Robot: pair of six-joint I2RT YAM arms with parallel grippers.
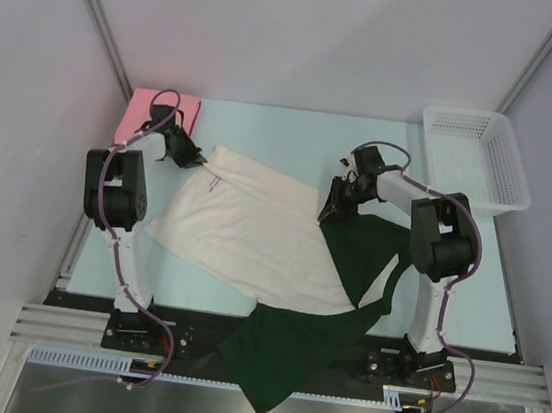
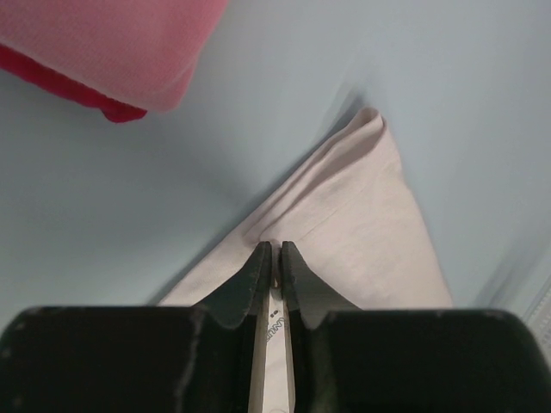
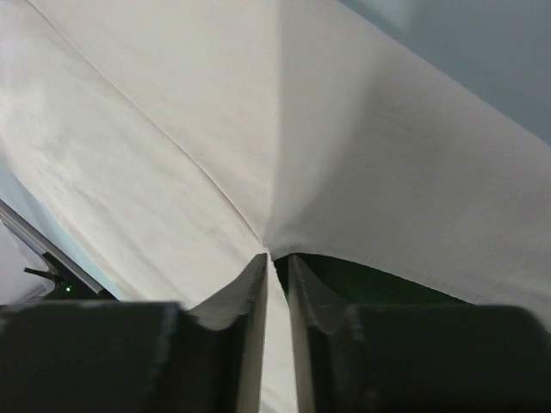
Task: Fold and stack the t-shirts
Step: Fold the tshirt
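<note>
The cream-and-dark-green shirt (image 1: pixel 252 234) lies spread across the table, cream side up, its green part (image 1: pixel 288 354) hanging over the near edge. My left gripper (image 1: pixel 184 152) is shut on its far left corner, cream cloth pinched between the jaws in the left wrist view (image 2: pixel 276 258). My right gripper (image 1: pixel 334 206) is closing on the far right edge, where cream cloth meets green in the right wrist view (image 3: pixel 275 262). The folded pink-red shirt (image 1: pixel 156 116) lies at the far left corner, just behind the left gripper; it also shows in the left wrist view (image 2: pixel 103 52).
A white mesh basket (image 1: pixel 475 158) stands at the far right corner. Grey walls close in both sides and the back. A metal rail (image 1: pixel 278 353) runs along the near edge under the arm bases.
</note>
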